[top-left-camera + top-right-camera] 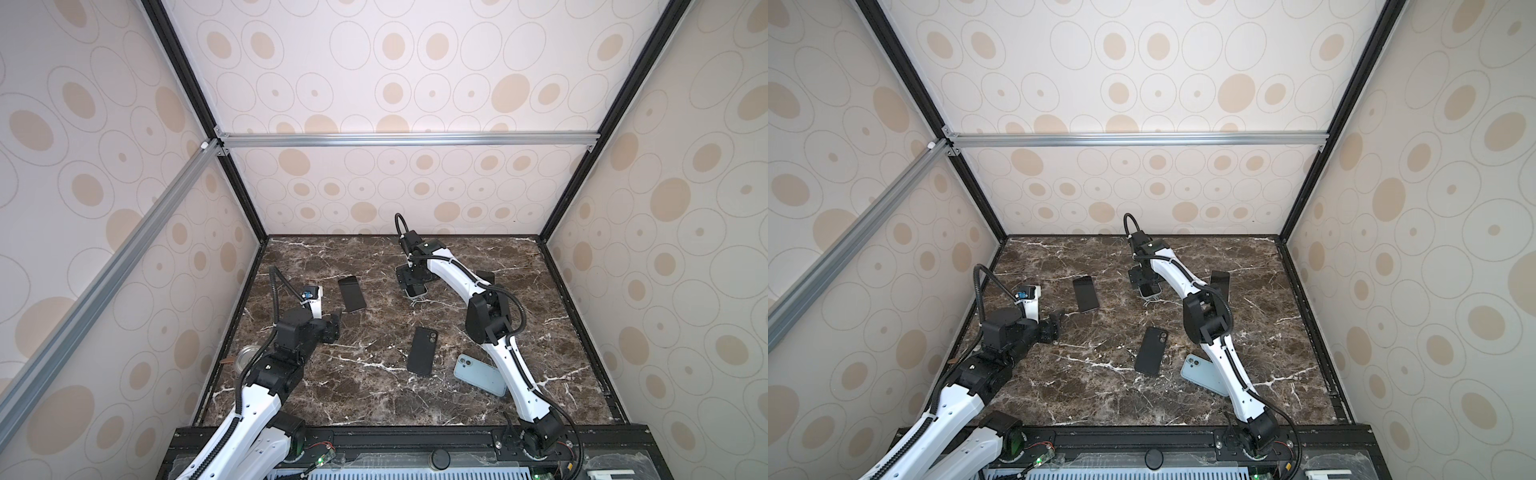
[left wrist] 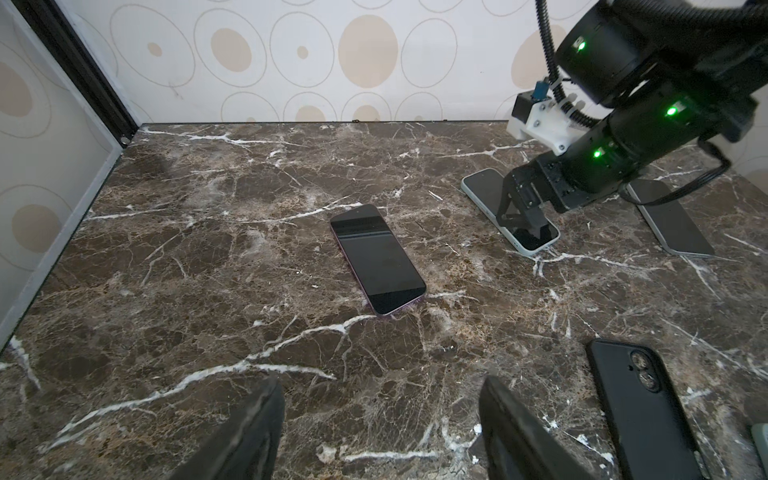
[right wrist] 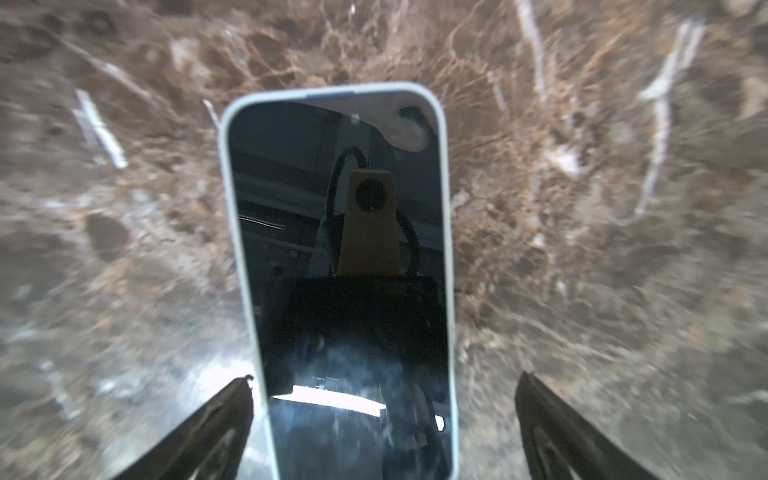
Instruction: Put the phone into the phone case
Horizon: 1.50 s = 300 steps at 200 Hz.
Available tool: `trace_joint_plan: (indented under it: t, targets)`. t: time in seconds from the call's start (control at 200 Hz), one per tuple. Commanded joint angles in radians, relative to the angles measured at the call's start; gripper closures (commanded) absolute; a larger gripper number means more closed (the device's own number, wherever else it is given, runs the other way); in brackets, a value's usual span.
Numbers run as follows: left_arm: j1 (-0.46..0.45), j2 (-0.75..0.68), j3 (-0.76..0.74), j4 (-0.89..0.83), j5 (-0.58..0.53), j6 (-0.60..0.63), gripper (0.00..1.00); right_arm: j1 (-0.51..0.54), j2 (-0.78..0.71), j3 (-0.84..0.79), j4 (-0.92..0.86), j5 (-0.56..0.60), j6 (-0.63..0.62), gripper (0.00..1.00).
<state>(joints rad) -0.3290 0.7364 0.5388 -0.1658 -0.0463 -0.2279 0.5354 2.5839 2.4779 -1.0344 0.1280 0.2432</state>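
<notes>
The right gripper (image 3: 384,376) hangs over the blue-rimmed phone (image 3: 340,270) at the marble table's (image 1: 332,395) 12 o'clock. Its jaws are spread wide astride the phone and grip nothing. The rim may be a case. At 9 o'clock the left gripper (image 2: 380,382) stands open and empty. The black phone case (image 1: 422,351) lies back-up near the centre.

Bare marble table (image 1: 332,390) lies open on the near and left sides of the black case (image 1: 422,351), so there's plenty of room to come in there. Left of the case, the left gripper (image 2: 381,381) hangs with fingers spread and nothing between them. Back-left of the case, the purple phone (image 1: 351,293) lies flat, well apart. Behind the case, the right gripper (image 3: 385,376) straddles the pale blue phone (image 3: 345,249), jaws wide. Right of the case it's tight: the blue-backed phone (image 1: 478,372) sits near, with the right arm (image 1: 507,361) slanting over it.
</notes>
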Motion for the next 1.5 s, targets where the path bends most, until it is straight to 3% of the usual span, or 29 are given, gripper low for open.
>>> trace_joint_plan:
  t: [0.0, 0.205, 0.395, 0.715, 0.88, 1.23, 1.495]
  targets:
    - [0.004, 0.004, 0.006, 0.010, 0.024, -0.012, 0.26, -0.001, -0.149, -0.006, -0.052, 0.004, -0.007, 0.00]
    - [0.002, 0.058, 0.041, 0.008, 0.090, -0.039, 0.30, 0.003, -0.382, -0.169, -0.054, 0.004, -0.004, 0.01]
    - [-0.037, 0.161, 0.140, 0.026, 0.155, -0.071, 0.33, 0.009, -0.712, -0.562, 0.037, 0.009, 0.027, 0.03]
    - [-0.317, 0.397, 0.323, 0.078, 0.080, -0.079, 0.36, -0.001, -1.298, -1.167, 0.046, 0.087, 0.170, 0.05]
    - [-0.461, 0.530, 0.413, 0.107, 0.042, -0.064, 0.36, -0.008, -1.534, -1.340, -0.029, 0.158, 0.290, 0.07]
    - [-0.604, 0.671, 0.495, 0.192, 0.076, -0.045, 0.36, -0.010, -1.810, -1.546, -0.182, 0.214, 0.485, 0.12]
    - [-0.639, 0.768, 0.529, 0.238, 0.144, -0.045, 0.35, -0.010, -1.837, -1.613, -0.172, 0.129, 0.484, 0.13]
